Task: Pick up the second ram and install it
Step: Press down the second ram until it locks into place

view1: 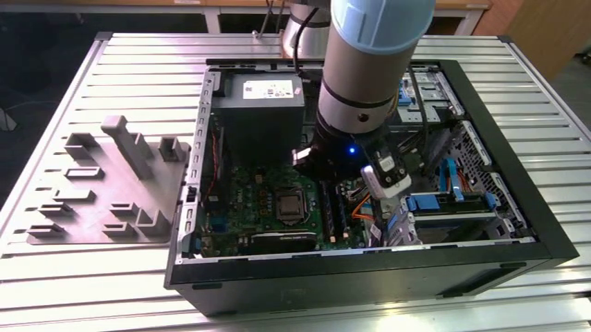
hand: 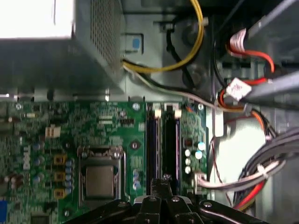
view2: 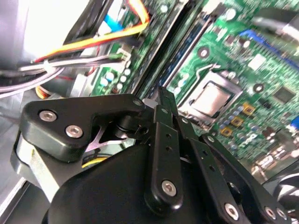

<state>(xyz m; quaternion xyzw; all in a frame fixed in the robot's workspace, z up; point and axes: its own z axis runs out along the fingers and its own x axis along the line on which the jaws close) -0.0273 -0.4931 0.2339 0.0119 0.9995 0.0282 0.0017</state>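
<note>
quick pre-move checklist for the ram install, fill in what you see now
1. gripper over the memory slots: ok, its fingertips sit directly above the slot rails in the first wrist view.
2. Second ram held or seated: not held, cannot tell if seated.
3. Fingertips together: ok, they meet at the tip in both wrist views.
4. Cables near the slots: ok, the orange and red cables lie off to the side of the rails.
5. Arm inside the open computer case: ok, no visible contact with the case walls.
</note>
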